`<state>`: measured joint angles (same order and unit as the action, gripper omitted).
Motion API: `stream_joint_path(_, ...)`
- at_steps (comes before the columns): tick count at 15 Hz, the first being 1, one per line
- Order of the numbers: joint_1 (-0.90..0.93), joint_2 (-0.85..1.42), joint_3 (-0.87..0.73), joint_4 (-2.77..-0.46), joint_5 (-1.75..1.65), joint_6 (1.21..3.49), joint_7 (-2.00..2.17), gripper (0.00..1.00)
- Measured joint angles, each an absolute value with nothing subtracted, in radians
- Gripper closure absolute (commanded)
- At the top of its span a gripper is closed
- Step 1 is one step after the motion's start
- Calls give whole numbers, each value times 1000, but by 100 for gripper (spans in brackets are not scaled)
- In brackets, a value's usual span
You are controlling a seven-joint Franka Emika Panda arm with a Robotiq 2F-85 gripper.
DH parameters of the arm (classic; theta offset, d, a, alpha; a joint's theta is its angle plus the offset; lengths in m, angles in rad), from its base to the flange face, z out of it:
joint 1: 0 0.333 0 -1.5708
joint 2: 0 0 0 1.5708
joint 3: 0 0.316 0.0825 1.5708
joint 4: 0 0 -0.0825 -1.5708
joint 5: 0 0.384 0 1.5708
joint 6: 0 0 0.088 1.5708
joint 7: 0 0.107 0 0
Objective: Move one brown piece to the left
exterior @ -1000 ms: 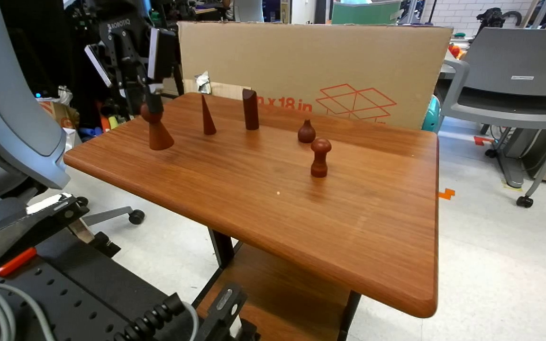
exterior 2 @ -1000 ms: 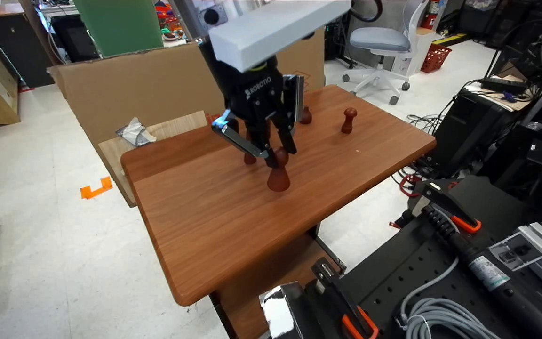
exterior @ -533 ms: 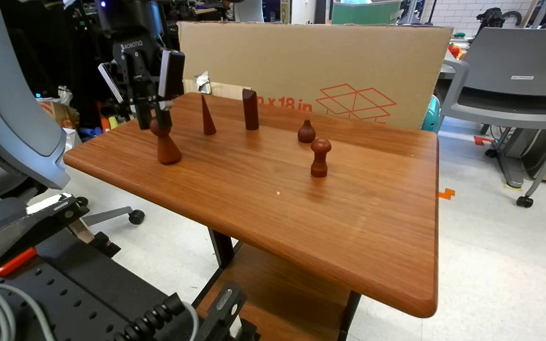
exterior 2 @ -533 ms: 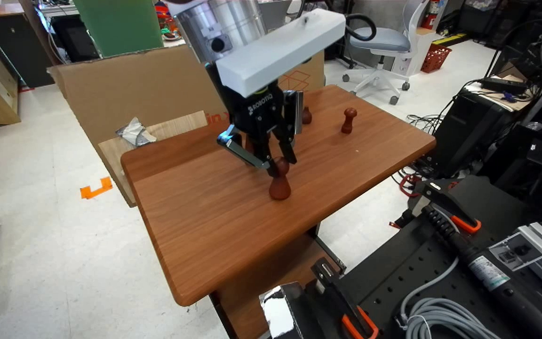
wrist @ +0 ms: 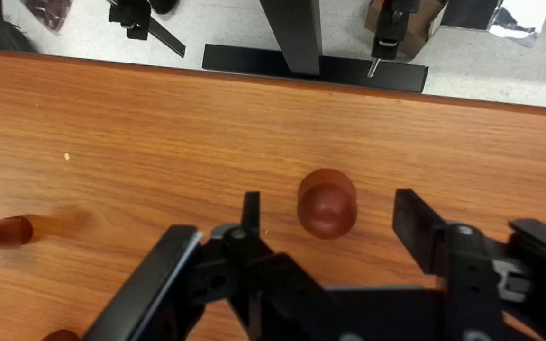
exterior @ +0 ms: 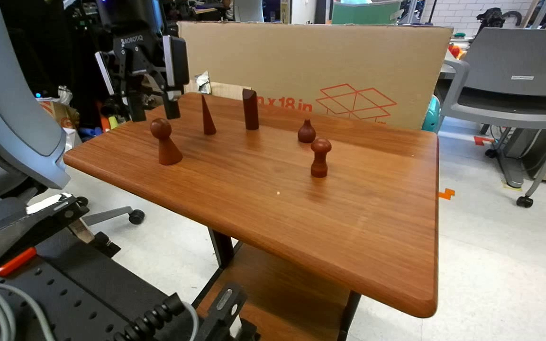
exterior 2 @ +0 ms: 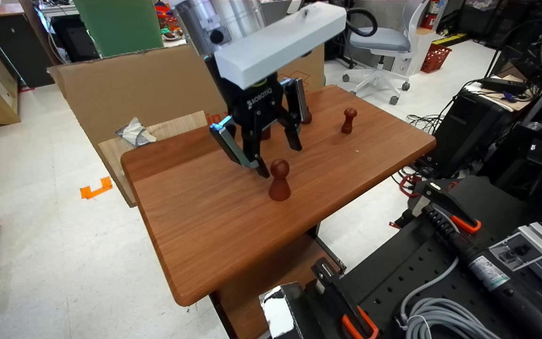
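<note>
Brown piece (exterior: 166,142): one, upright on the table (exterior: 372,213), round-headed with a flared base.
Claw (exterior: 154,111): one, its two fingers (wrist: 413,229) spread apart; in an exterior view you see their tips above the brown piece's head, and in the wrist view the piece shows in the gap between them.
Other pieces: four, all upright, so you count five on the table with the brown piece.
Cone piece (exterior: 208,118): one, slim and pointed, closest of the four to the brown piece, right of it and farther back in an exterior view.
Post piece (exterior: 250,111): one, straight, also right of and behind the brown piece.
Bulb piece (exterior: 306,133): one, round-bellied, well apart to the brown piece's right.
Knob piece (exterior: 319,158): one, mushroom-headed, well to the brown piece's right too.
Near edge (exterior: 254,239): it runs in front of the brown piece in both exterior views.
Free room: left of the brown piece you have bare wood up to the table's end.
In the way: behind the brown piece you have the cardboard panel (exterior: 301,57), rising past the table.
Foil scrap (exterior 2: 135,133): one, behind and left of the brown piece in an exterior view.
</note>
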<state>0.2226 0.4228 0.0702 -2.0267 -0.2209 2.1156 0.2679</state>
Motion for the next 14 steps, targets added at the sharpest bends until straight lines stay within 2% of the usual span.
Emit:
stream_joint_path(6, 183, 159, 72, -2120, -78, 2115, 252, 0)
stream_joint_path(10, 124, -24, 64, -2158, 6, 1967, 237, 0)
stream_joint_path(14, 113, -51, 61, -2178, 9, 1950, 233, 0)
